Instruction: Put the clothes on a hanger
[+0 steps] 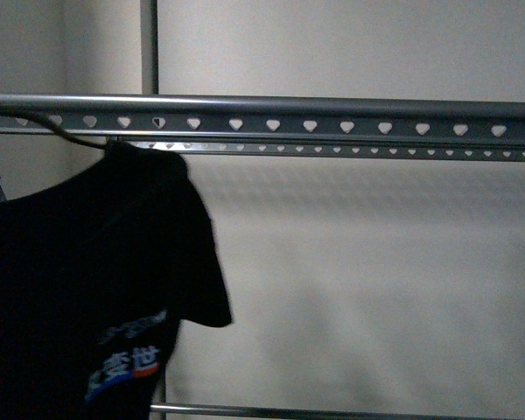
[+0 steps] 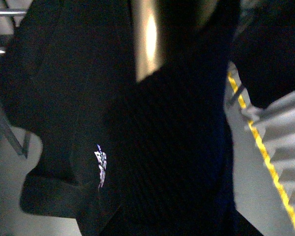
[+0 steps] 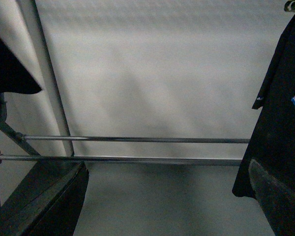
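Note:
The black T-shirt (image 1: 87,280) hangs at the left of the front view on a gold metal hanger (image 1: 66,133), just under the grey rack rail (image 1: 332,118) with its heart-shaped holes. Its white, blue and orange print (image 1: 122,363) faces me. In the left wrist view the shirt (image 2: 152,147) fills the frame, with a bit of white print (image 2: 100,167). My left gripper is shut on it, its fingers hidden in the cloth. My right gripper (image 3: 162,196) is open and empty, facing the rack's thin lower bars (image 3: 137,140).
A second punched rail (image 1: 350,150) runs behind the first, with an upright post (image 1: 149,44) and a pale wall. A black shirt with a white and blue print (image 3: 285,98) hangs beside my right gripper, and dark cloth (image 3: 10,69) on the other side. A yellow-striped edge (image 2: 265,157) shows.

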